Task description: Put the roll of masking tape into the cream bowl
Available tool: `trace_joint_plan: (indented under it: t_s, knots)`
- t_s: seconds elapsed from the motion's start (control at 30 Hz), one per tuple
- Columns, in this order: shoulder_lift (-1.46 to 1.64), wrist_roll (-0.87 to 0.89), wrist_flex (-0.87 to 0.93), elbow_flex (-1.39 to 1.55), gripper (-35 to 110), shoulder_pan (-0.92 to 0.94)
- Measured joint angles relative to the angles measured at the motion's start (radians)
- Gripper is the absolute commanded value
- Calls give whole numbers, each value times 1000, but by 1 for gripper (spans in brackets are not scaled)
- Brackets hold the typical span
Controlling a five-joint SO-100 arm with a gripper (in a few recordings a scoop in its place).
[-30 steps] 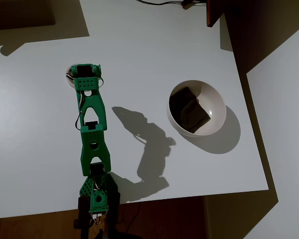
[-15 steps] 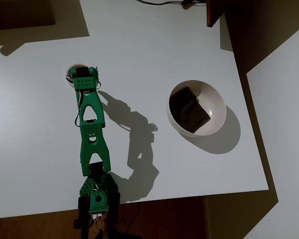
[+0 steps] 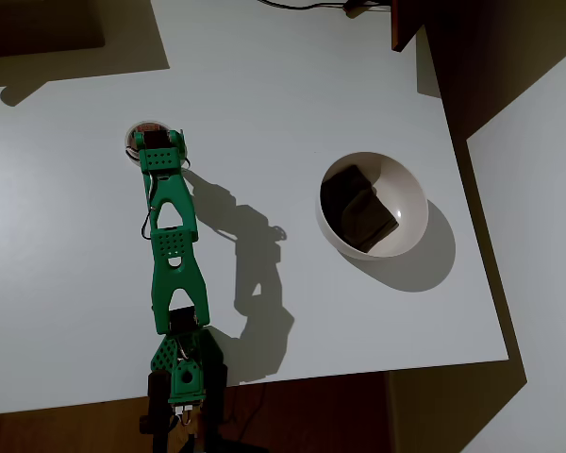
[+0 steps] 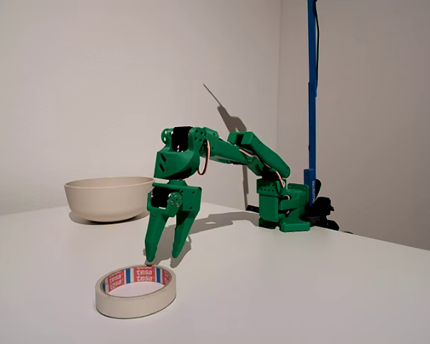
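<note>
The gripper (image 4: 165, 256) hangs just above the roll of masking tape (image 4: 136, 290), its 2 fingers spread a moderate way apart and holding nothing. From where I stand the tips sit right behind the ring's far rim, not yet touching it as far as I can tell.

To do this grasp well, I'd judge 1 finger should drop into the wide hole and the other outside the wall, so the pinch closes across the thin band. The roll lies flat on the white table (image 3: 264, 85), so the tips need to reach the surface without pushing the ring away. A light roll like this could skid or tip if only 1 finger catches it.

In the overhead view the arm stretches from its base at 6 o'clock up to the gripper (image 3: 160, 143) near 10 o'clock, where a sliver of the tape (image 3: 143, 128) peeps out from under it. The wrist is bent steeply, the fingers pointing down.

The cream bowl (image 3: 410, 193) sits at about 3 o'clock, well apart from the tape, with a dark block (image 3: 357, 209) already inside it.
</note>
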Motion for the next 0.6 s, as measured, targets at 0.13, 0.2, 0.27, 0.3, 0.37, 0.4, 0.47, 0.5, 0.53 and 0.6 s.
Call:
trace_joint_plan:
  t_s: [0.13,0.2,0.27,0.3,0.37,0.4,0.47,0.5,0.53,0.6]
  knots:
    - [-15,0,0,-6,19,2]
    - [-21,0,0,-11,19,2]
    - [-23,0,-6,-11,19,-3]
    - [-29,0,-12,-11,19,-6]
    - [-43,0,-18,-12,18,-18]
    - [-51,0,-18,-12,18,-20]
    - [-71,-3,-32,-12,18,-20]
    - [-78,-3,-37,-12,17,-18]
    - [-83,0,-37,-15,17,-17]
    - [-84,-3,-38,-26,15,-15]
